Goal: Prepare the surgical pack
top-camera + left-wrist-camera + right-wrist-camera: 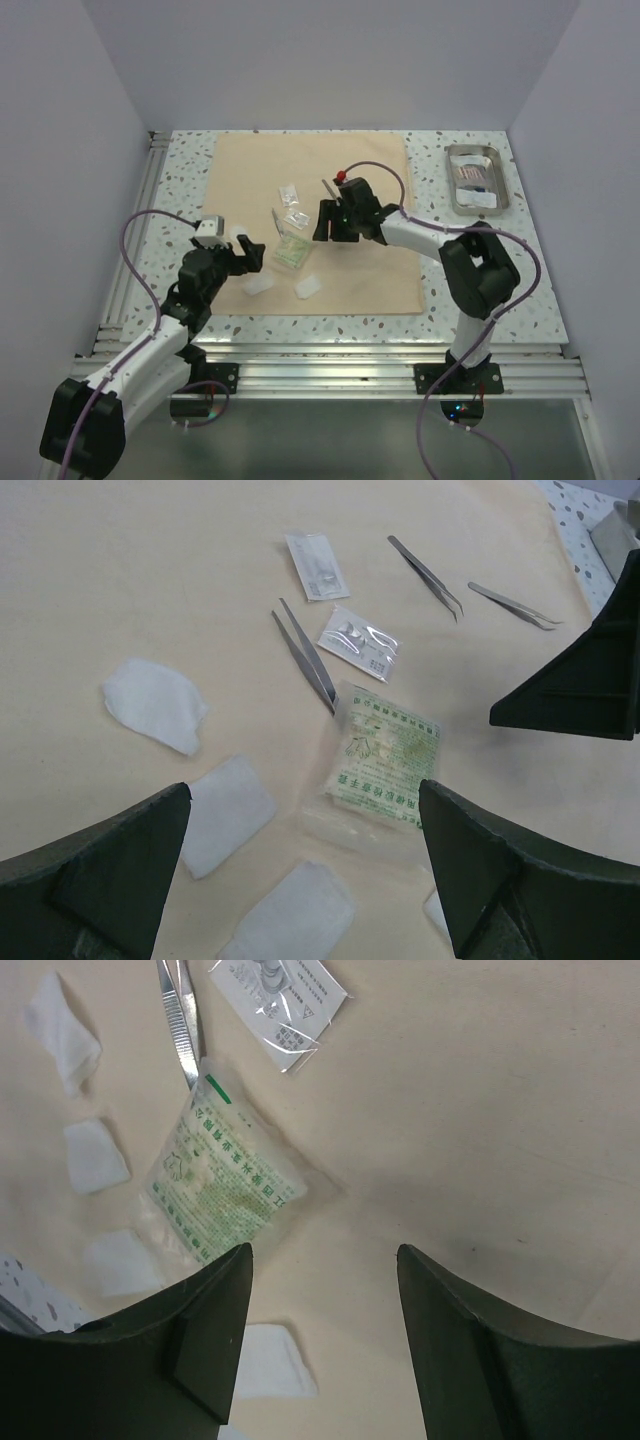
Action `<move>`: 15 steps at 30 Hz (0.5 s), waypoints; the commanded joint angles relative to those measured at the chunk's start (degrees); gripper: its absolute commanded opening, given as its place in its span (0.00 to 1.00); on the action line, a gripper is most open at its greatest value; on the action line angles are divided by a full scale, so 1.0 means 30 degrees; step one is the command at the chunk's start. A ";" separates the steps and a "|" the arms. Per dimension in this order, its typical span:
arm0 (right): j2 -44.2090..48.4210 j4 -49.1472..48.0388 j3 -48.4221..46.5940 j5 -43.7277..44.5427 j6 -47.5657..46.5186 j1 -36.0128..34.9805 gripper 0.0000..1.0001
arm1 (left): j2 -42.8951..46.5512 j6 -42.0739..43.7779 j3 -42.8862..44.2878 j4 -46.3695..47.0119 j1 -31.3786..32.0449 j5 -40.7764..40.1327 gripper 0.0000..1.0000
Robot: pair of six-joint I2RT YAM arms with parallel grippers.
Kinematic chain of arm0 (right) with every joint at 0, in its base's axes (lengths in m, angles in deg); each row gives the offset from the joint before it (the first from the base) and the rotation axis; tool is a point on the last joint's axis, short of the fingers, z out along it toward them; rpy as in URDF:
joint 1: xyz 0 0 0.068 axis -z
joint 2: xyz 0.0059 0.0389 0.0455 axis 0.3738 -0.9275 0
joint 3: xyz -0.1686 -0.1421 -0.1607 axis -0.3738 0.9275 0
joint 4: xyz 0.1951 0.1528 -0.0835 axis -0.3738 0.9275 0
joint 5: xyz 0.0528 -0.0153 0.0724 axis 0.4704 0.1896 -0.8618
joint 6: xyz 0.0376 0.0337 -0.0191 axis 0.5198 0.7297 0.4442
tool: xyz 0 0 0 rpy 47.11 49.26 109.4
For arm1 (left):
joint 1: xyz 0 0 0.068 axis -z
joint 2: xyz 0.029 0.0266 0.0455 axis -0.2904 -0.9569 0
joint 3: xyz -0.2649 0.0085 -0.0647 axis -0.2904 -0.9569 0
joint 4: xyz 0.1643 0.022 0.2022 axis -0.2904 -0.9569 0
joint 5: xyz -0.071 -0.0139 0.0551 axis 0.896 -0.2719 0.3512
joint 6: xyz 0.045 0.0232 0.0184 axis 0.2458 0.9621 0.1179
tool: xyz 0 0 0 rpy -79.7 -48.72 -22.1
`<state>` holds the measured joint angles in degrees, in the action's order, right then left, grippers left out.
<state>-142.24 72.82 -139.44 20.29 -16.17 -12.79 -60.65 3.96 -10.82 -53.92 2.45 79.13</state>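
Note:
A large tan cloth [370,260] lies flat on the table. On it are a green-printed sachet [291,251], two clear sachets [290,195] [297,218], thin metal tweezers [278,221] and several white gauze pads [308,286]. A small steel tray [476,203] stands off the cloth at the back right. My left gripper [240,258] is open and empty over the cloth's left edge; its view shows the green sachet [385,755] between its fingers [100,880]. My right gripper [327,224] is open and empty above bare cloth, just right of the green sachet [218,1182].
The tray holds a few small packets [474,178]. More tweezers [427,575] [512,603] lie on the cloth to the right of the clear sachets. Grey walls close in the table on three sides. A metal rail [330,345] runs along the near edge.

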 commanded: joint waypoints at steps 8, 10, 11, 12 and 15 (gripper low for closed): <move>-0.1907 -0.2793 -0.0307 0.0391 0.2418 -0.1514 0.61 | 0.0163 -0.0120 0.0615 0.0591 0.0236 0.0159 1.00; -0.2172 -0.2793 -0.0454 0.0391 0.2477 -0.1603 0.61 | 0.0076 -0.0208 0.0673 0.0474 0.0236 0.0013 1.00; -0.2376 -0.2763 -0.0542 0.0507 0.2564 -0.1690 0.60 | 0.0075 -0.0208 0.0703 0.0386 0.0236 -0.0017 1.00; -0.2465 -0.2821 -0.0543 0.0567 0.2623 -0.1749 0.60 | 0.0017 -0.0208 0.0761 0.0327 0.0236 -0.0046 1.00; -0.2758 -0.3027 -0.0601 0.0830 0.2711 -0.1808 0.59 | 0.0046 -0.0208 0.0762 0.0298 0.0236 -0.0047 1.00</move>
<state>-149.41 66.11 -139.37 20.75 -9.37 -18.06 -60.89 3.83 -10.80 -53.98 2.78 79.37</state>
